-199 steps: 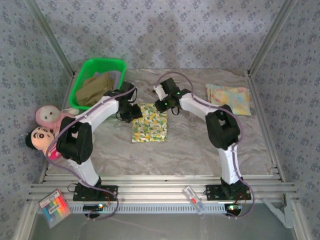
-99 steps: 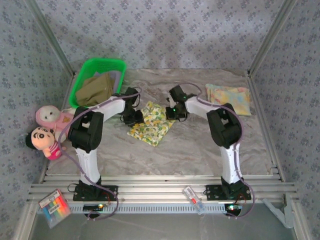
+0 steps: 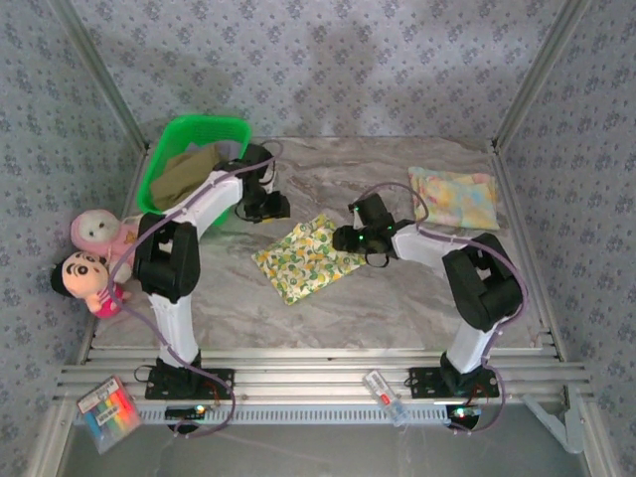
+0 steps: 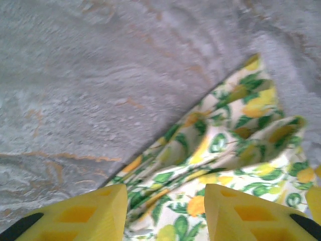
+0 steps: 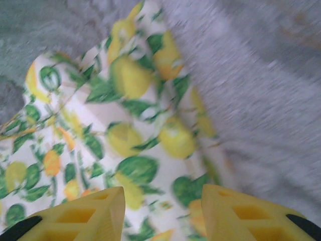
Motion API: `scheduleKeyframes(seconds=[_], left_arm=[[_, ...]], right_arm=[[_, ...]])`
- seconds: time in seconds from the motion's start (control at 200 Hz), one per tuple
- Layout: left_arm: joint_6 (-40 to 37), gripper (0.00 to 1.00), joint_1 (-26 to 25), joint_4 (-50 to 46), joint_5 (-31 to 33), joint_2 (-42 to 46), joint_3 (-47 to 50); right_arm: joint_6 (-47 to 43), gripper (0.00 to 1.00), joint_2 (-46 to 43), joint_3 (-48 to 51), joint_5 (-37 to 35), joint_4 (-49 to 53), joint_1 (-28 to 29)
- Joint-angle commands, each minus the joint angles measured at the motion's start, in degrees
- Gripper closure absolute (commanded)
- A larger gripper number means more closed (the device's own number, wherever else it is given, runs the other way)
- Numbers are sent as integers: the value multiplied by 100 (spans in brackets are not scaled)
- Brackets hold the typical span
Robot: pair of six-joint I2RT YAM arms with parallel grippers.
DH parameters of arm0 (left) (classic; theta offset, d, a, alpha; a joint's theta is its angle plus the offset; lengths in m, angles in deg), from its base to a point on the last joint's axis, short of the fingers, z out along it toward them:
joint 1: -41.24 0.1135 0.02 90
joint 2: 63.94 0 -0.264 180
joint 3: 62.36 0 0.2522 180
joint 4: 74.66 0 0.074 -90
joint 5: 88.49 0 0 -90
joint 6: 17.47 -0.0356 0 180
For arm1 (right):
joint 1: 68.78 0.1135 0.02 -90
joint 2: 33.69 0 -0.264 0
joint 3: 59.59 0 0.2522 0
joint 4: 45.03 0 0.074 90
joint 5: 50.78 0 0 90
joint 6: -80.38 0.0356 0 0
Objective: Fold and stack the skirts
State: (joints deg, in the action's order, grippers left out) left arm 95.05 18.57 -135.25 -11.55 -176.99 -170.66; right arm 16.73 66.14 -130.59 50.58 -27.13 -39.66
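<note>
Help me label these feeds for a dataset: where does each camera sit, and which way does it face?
Top external: above and behind the bases, looking down and forward at the table; both arms, left gripper and right gripper show.
Left wrist: on the left arm, looking down past its yellow fingers at the floral skirt edge and bare table.
Right wrist: on the right arm, looking down past its yellow fingers at the same skirt.
Shared: both wrist views show the floral skirt lying on the table.
</note>
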Motion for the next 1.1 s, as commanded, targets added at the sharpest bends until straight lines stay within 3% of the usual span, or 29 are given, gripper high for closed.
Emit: scheduleKeyframes(seconds=[0.0, 0.125, 0.28, 0.635, 0.879, 1.099], left_arm=[[-486, 56, -292, -676, 288, -337, -400], [-733, 53, -473, -641, 239, -435, -323], [-713, 53, -445, -508, 159, -601, -240], [-713, 64, -150, -397, -237, -1237, -594], [-855, 70, -176, -494, -388, -1762, -982], [-855, 73, -176, -476, -408, -1825, -958]], right_arm=[[-1198, 52, 287, -232, 396, -31, -241], [-1972, 50, 722, -750, 1185, 434, -401], [-2477, 51, 1207, -1307, 1248, 814, -405], [-2935, 51, 1775, -1939, 1952, 1049, -422], [-3021, 77, 1557, -1939, 1999, 947, -394], [-3100, 72, 1372, -1910, 1820, 1115, -358]])
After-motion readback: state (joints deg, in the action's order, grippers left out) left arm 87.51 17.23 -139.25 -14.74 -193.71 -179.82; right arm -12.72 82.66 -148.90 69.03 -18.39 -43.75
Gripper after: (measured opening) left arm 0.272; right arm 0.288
